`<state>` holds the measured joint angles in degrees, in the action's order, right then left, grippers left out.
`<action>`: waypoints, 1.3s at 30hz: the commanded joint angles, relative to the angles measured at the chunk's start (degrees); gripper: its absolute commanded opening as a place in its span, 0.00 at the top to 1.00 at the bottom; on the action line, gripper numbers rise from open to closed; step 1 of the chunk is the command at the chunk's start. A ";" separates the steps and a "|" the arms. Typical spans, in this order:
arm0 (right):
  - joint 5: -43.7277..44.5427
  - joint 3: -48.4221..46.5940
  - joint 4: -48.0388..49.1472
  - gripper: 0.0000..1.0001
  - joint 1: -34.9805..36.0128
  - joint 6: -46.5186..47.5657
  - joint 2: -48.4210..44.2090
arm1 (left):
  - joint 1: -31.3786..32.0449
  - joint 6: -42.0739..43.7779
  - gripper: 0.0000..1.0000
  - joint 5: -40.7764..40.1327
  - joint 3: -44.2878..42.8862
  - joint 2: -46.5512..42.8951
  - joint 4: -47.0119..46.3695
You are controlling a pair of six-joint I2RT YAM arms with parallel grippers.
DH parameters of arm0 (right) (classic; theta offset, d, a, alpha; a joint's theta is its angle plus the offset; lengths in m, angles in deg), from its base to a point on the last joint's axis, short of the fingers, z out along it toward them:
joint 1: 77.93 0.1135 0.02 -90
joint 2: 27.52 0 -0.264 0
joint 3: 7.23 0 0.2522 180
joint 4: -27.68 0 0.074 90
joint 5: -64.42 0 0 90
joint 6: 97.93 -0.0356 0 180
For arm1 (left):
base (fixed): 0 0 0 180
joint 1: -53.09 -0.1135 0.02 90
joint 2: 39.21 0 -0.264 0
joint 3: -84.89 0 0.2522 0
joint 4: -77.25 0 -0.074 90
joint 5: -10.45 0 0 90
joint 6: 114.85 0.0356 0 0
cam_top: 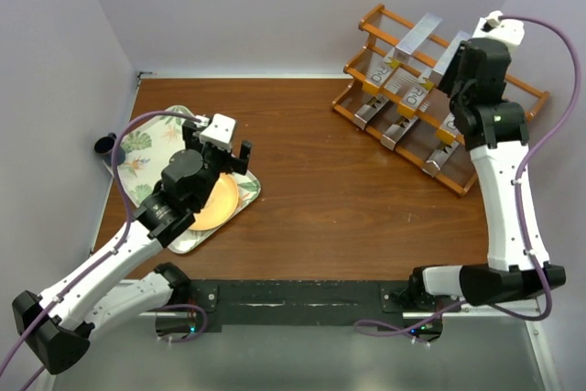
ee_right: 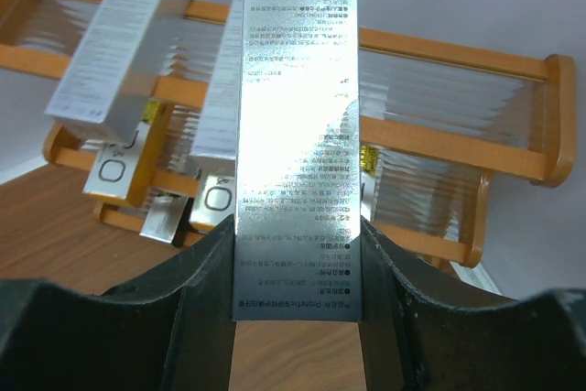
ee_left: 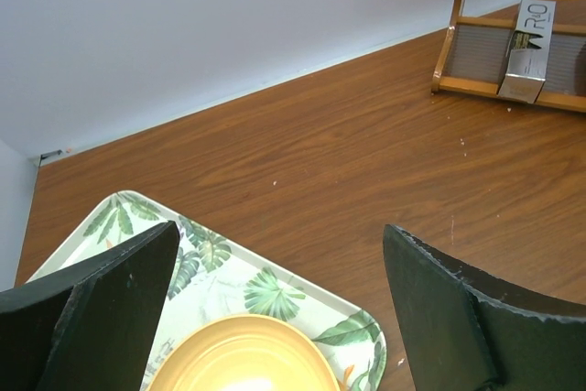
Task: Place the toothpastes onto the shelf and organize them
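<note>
The orange-brown shelf [cam_top: 371, 16] stands at the far right of the table. Several silver toothpastes with gold-yellow ends lie on its tiers, among them one on top [cam_top: 417, 36] and one lower down [cam_top: 403, 93]. My right gripper [cam_top: 455, 70] hovers over the shelf, shut on a silver toothpaste carton [ee_right: 295, 89] pointing at the rack's rails [ee_right: 458, 52]. In the right wrist view the gripper [ee_right: 295, 226] clamps the carton's near end. My left gripper [cam_top: 222, 155] is open and empty above the leaf-patterned tray [cam_top: 137, 148]; in the left wrist view [ee_left: 279, 235] nothing is between its fingers.
A yellow plate [cam_top: 220, 200] lies on the tray, also seen in the left wrist view [ee_left: 243, 354]. A small black object [cam_top: 105, 145] sits by the left wall. Walls close in the table at the back and sides. The shelf's left end [ee_left: 446, 43] shows in the left wrist view.
</note>
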<state>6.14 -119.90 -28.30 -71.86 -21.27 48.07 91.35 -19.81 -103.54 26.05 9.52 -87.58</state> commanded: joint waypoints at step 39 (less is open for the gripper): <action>-7.12 -1.46 1.43 0.36 -15.47 -3.27 8.61 | -0.29 -1.52 0.02 2.28 0.26 -1.53 -2.11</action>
<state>-2.25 -121.13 -29.78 -86.99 -24.96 59.22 91.35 -19.85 -101.81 26.05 7.99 -87.60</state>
